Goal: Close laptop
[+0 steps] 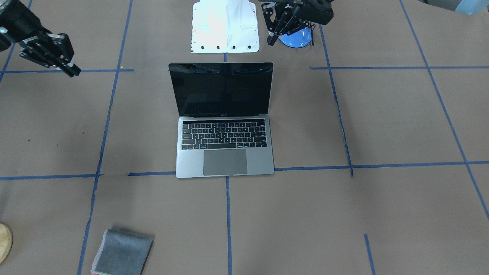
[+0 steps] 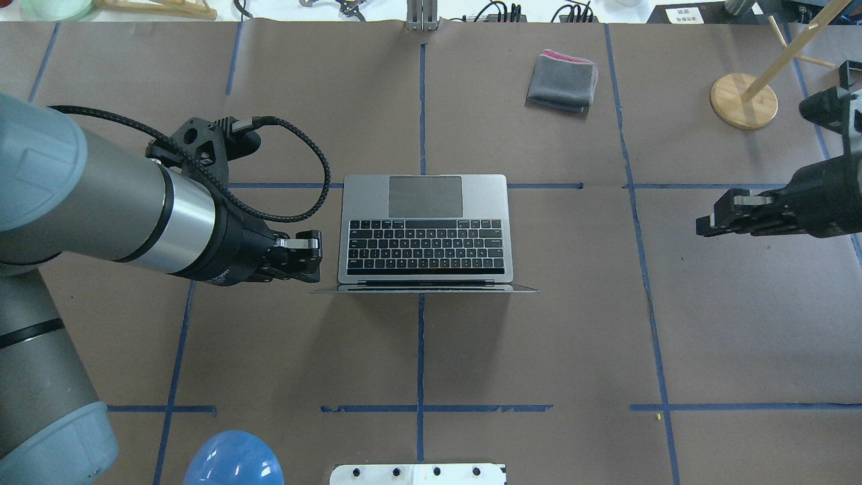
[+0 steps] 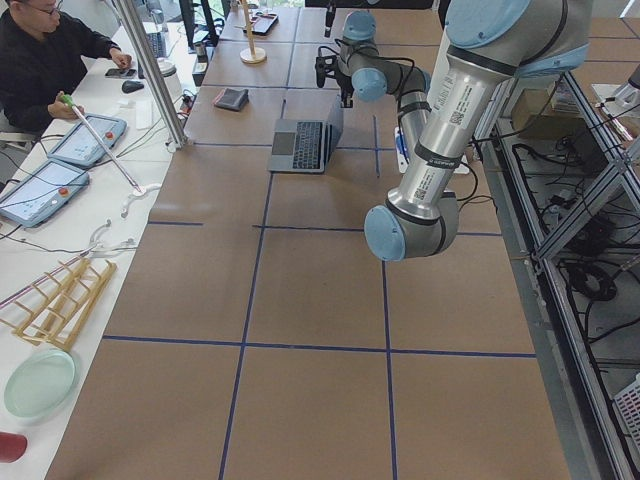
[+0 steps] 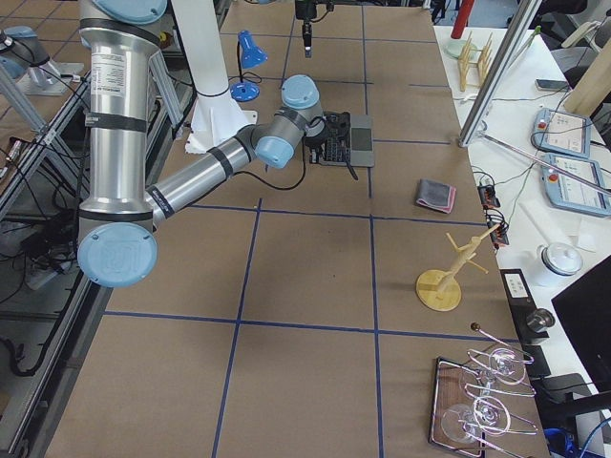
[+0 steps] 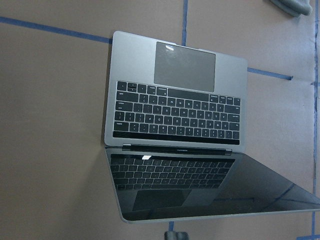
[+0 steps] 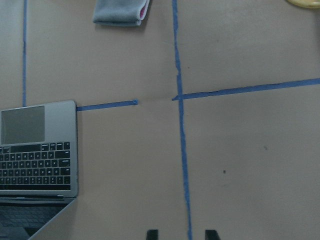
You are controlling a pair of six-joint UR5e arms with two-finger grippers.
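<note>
Laptop (image 2: 424, 232) lies open at the table's centre, hinge toward the robot and screen standing nearly upright. In the overhead view the left gripper (image 1: 272, 40) hangs at its 9 o'clock, near the lid's edge, fingers pressed together on nothing. The right gripper (image 6: 181, 233) hovers well apart at 3 o'clock, fingers nearly closed and empty, and a folded cloth (image 2: 562, 81) lies at 1 o'clock.

At the overhead view's left, the left arm (image 2: 87, 202) is silver-grey tube with pale blue-grey joint caps, a polished ring and black wrist; a braided black cable (image 2: 328, 172) loops off it. The left gripper (image 2: 311, 259) and right gripper (image 2: 704, 224) are black; the white base plate (image 2: 417, 473) shows four dark screws
</note>
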